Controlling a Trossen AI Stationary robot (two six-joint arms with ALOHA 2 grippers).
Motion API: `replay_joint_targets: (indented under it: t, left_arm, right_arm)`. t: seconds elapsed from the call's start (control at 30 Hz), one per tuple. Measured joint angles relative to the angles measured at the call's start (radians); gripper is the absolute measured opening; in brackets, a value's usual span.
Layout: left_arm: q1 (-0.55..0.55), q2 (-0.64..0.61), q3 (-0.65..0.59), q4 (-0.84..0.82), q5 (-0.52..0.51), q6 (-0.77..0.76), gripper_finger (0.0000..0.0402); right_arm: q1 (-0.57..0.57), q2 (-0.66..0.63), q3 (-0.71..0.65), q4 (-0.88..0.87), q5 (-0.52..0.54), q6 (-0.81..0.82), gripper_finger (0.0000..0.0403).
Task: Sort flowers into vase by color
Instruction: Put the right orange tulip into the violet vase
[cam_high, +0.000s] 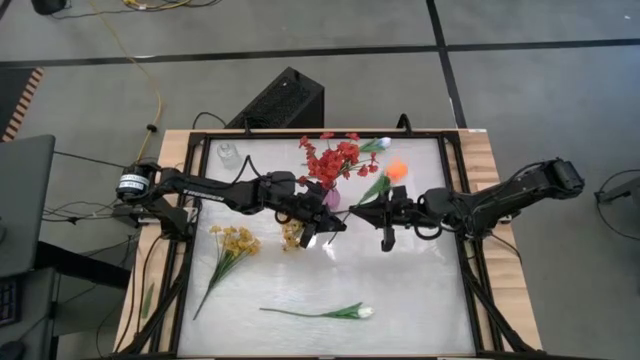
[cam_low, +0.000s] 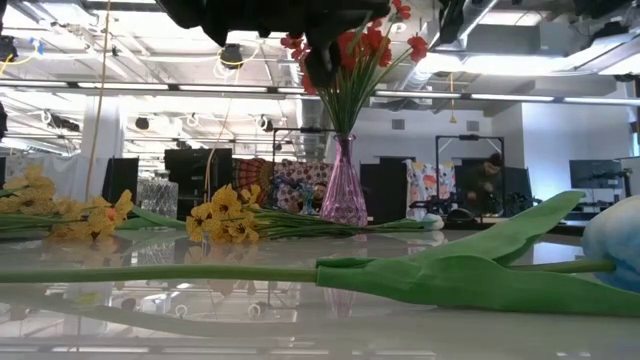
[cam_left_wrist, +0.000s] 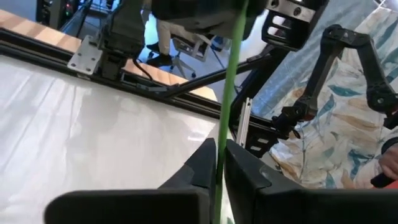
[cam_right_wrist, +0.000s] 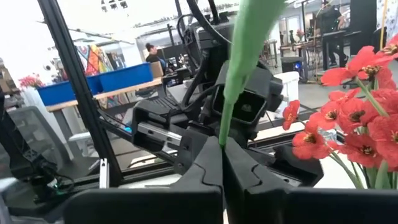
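An orange flower with a green stem and leaf is held above the table's middle, beside a pink vase of red flowers. My left gripper reaches in from the left and is shut on the stem. My right gripper faces it from the right, shut on the same stem. Yellow sprays lie flat on the table at the left. One white tulip lies near the front edge, another at the back. My left gripper pinches the thin green stem between its two fingers, coming level from the table's left. The stem rises from the fingers toward the other gripper, clear of the table. My right gripper pinches the stem just below where the leaf widens, between its two fingers, coming about level from the table's right. The leaf stands up above the fingers, clear of the table.
A clear glass stands at the table's far left corner. A black frame runs around the tabletop. In the low view the near tulip's leaf and bud fill the foreground. More yellow blooms lie under my left gripper.
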Motion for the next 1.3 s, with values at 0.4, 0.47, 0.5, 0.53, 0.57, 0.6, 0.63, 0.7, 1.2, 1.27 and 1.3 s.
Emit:
replay_joint_targets:
  t: [0.4, 0.47, 0.5, 0.53, 0.57, 0.6, 0.63, 0.7, 1.2, 1.27, 1.3]
  left_arm:
    - [0.051, -0.176, 0.001, -0.407, 0.021, 0.208, 0.0118]
    - [0.054, -0.212, 0.002, -0.529, -0.027, 0.274, 0.0126]
    - [0.055, -0.224, 0.002, -0.586, -0.07, 0.295, 0.0128]
    - [0.055, -0.23, 0.002, -0.629, -0.119, 0.316, 0.0129]
    - [0.055, -0.234, 0.002, -0.674, -0.174, 0.343, 0.0129]
    - [0.055, -0.235, 0.001, -0.718, -0.224, 0.369, 0.013]
    - [0.058, -0.235, -0.006, -0.743, -0.271, 0.391, 0.013]
    - [0.07, -0.229, -0.042, -0.719, -0.324, 0.406, 0.013]
    - [0.168, -0.225, -0.347, -0.125, -0.422, 0.45, 0.0161]
    - [0.186, -0.218, -0.347, -0.116, -0.421, 0.449, 0.0177]
    - [0.194, -0.208, -0.345, -0.108, -0.411, 0.443, 0.0184]
  right_arm:
    - [-0.004, -0.08, 0.0, -0.194, 0.195, -0.083, 0.0018]
    - [-0.012, -0.072, 0.0, -0.182, 0.271, -0.112, 0.0018]
    - [-0.019, -0.065, 0.0, -0.169, 0.306, -0.121, 0.0018]
    - [-0.025, -0.062, -0.002, -0.162, 0.341, -0.126, 0.0018]
    - [-0.031, -0.058, -0.01, -0.146, 0.362, -0.129, 0.0018]
    - [-0.042, -0.046, -0.021, -0.112, 0.382, -0.128, 0.0018]
    - [-0.052, -0.038, -0.033, -0.075, 0.402, -0.128, 0.0018]
    - [-0.062, -0.017, -0.07, 0.006, 0.425, -0.137, 0.0017]
    - [-0.088, 0.101, -0.117, 0.339, 0.424, -0.256, 0.0017]
    - [-0.092, 0.1, -0.117, 0.341, 0.424, -0.256, 0.0017]
    - [-0.093, 0.1, -0.117, 0.341, 0.424, -0.257, 0.0017]
